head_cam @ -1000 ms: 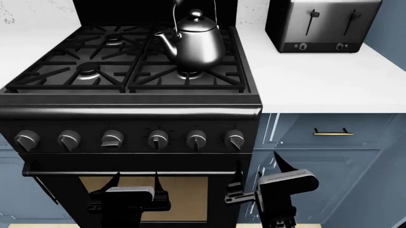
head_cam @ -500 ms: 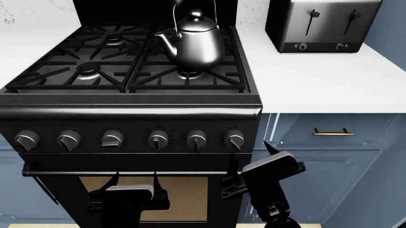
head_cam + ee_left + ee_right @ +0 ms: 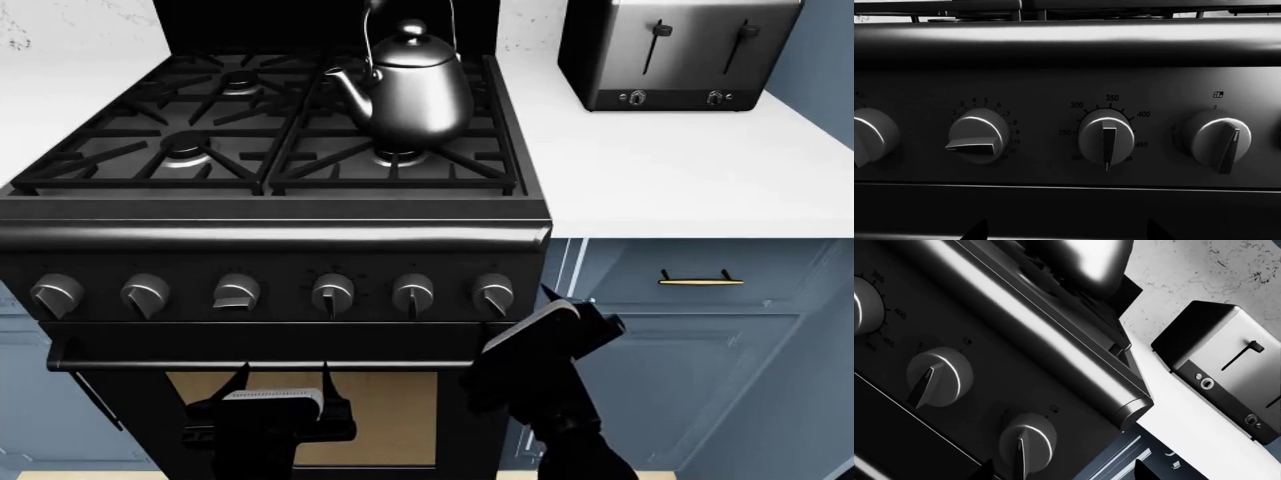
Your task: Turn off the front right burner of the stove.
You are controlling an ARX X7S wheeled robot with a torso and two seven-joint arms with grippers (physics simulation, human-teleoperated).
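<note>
One second on, my right end effector (image 3: 550, 312) has climbed and tilted toward the rightmost knob (image 3: 494, 293) on the stove (image 3: 274, 255), jaw gap not visible, holding nothing; front right burner (image 3: 400, 155) sits under the kettle (image 3: 407, 90).

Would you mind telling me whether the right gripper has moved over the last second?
Yes. The right gripper has risen and shifted left, toward the stove's rightmost knob.
</note>
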